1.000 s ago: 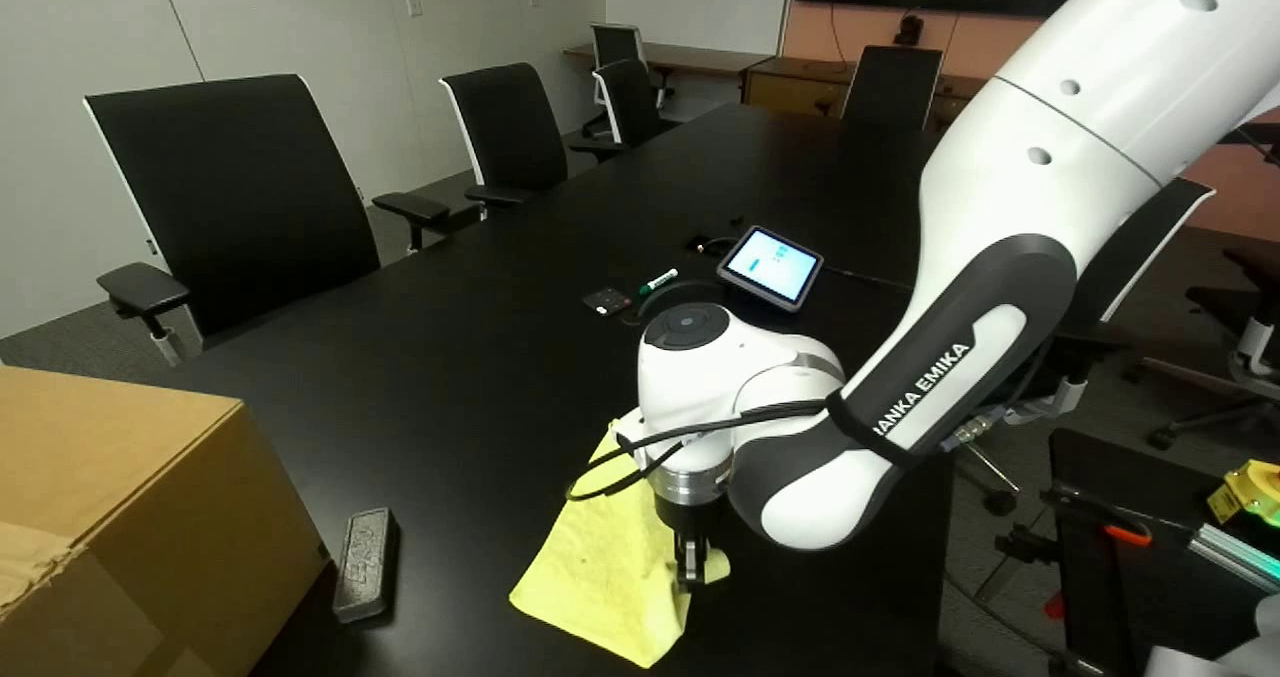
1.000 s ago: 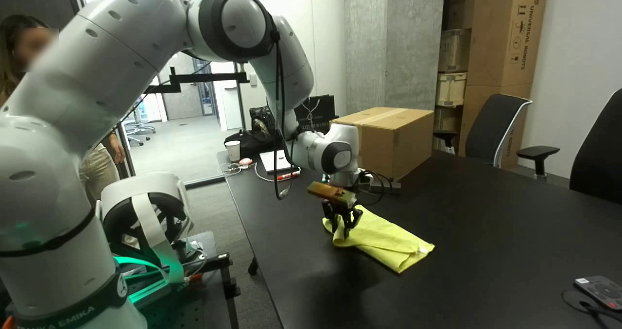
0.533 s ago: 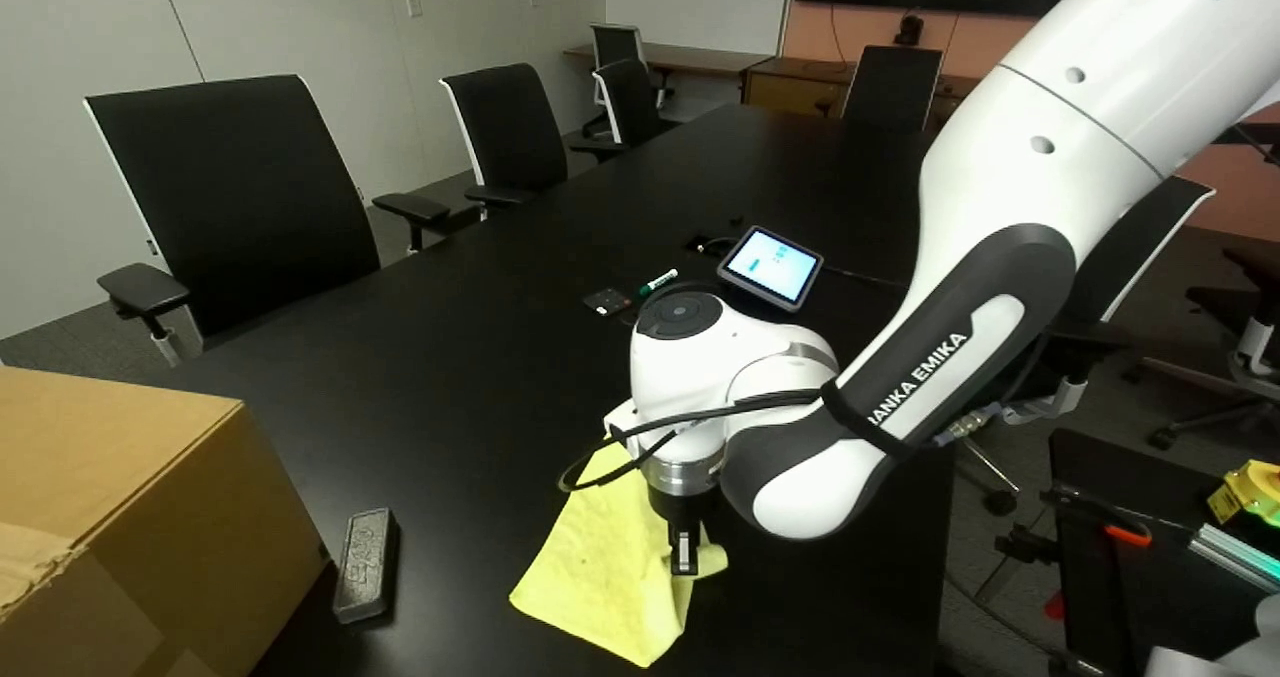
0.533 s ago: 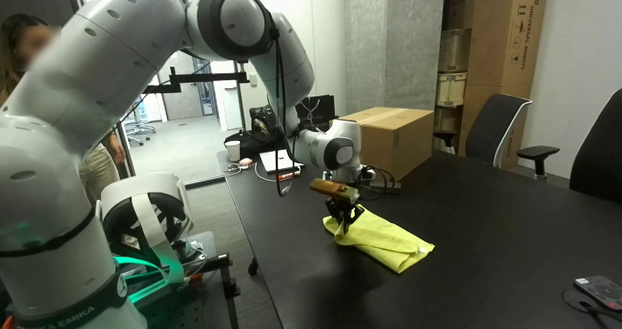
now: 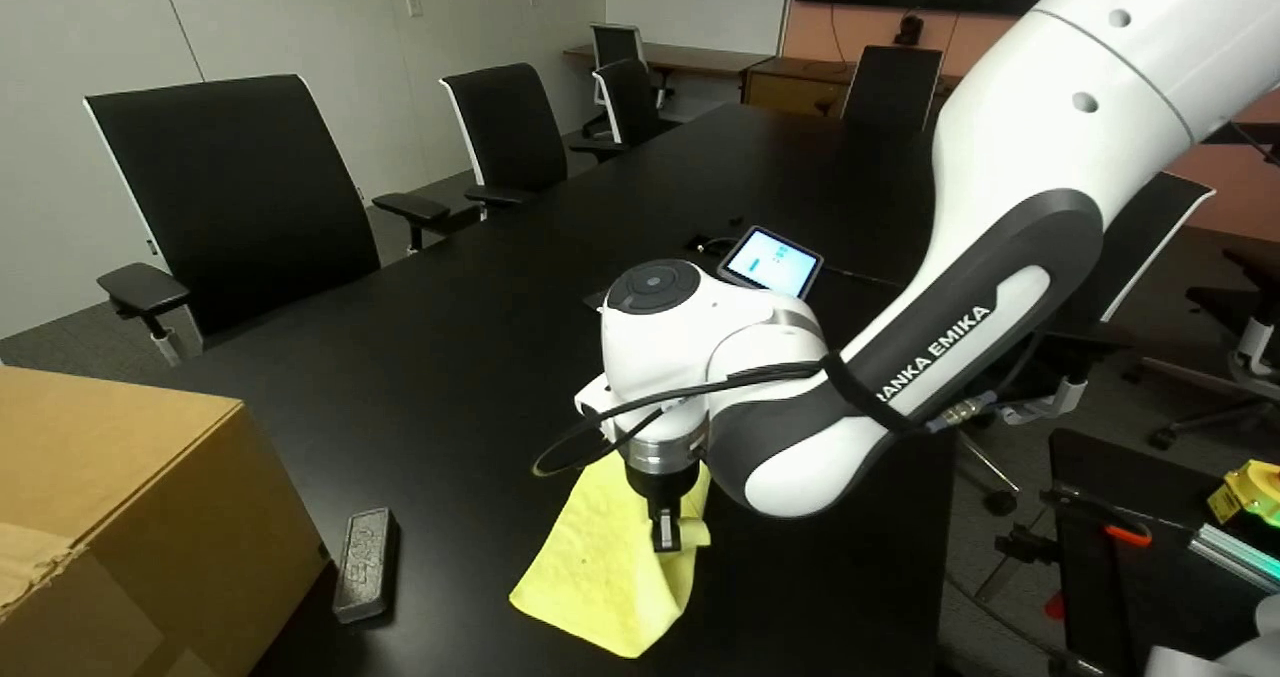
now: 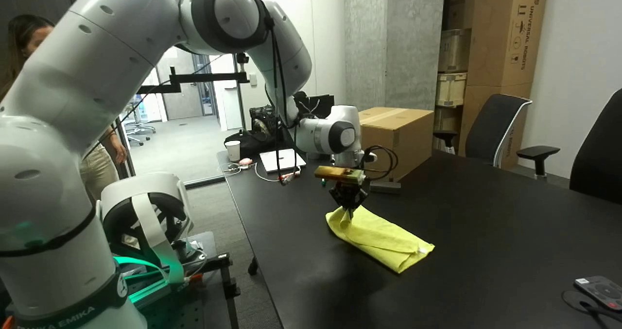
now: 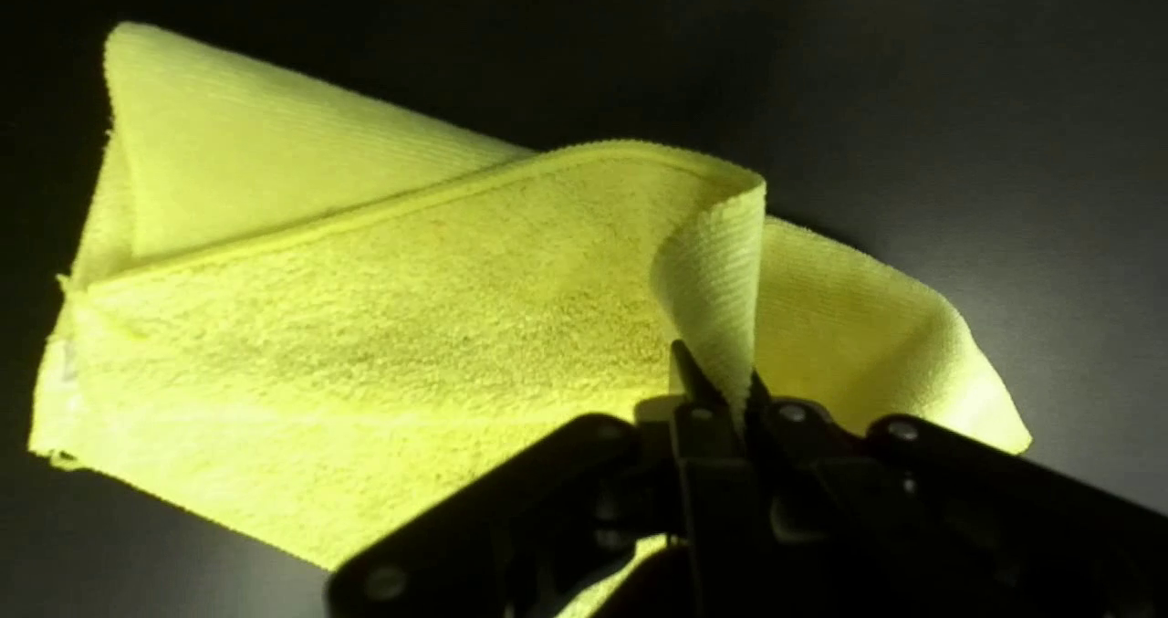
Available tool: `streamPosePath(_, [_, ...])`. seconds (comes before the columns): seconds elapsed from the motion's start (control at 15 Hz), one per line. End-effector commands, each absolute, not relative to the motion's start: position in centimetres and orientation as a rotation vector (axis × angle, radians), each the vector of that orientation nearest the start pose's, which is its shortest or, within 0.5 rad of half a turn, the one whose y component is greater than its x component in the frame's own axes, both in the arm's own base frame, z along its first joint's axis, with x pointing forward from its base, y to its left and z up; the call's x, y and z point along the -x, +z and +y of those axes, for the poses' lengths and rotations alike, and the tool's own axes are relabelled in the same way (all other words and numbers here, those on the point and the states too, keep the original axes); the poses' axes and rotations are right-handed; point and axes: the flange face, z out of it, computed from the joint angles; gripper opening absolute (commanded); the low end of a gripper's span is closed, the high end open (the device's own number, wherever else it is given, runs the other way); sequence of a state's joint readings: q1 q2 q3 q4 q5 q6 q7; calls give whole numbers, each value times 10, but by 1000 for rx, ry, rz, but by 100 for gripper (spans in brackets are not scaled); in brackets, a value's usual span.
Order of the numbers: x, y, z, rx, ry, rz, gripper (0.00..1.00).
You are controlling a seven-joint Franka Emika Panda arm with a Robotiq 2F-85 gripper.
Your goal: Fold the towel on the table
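We have the Robotiq gripper clamped tight on a raised pinch of the yellow towel, partly folded on the glossy black conference table, and if we pull too hard, with nothing pinning the lower layers, the bundle could slide askew!

In an exterior view, the long glossy black worktop bears, left to right, a tan cardboard box, a dark oblong block and the pale yellow cloth towel.
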State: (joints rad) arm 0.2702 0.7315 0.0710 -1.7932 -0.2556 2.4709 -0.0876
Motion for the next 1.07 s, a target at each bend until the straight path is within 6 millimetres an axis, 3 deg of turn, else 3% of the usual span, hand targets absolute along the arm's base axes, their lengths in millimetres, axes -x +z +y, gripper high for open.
streamPosePath(0.0, [-627,159,230,3107,1,-1098,5])
streamPosePath(0.27, [-655,174,258,3051,-60,-1349,5])
streamPosePath(0.4, [-667,171,274,2994,-48,-1509,5])
streamPosePath(0.67, [-684,143,301,2912,6,-1748,5])
streamPosePath(1.0, [-695,102,316,2909,69,-1884,5])
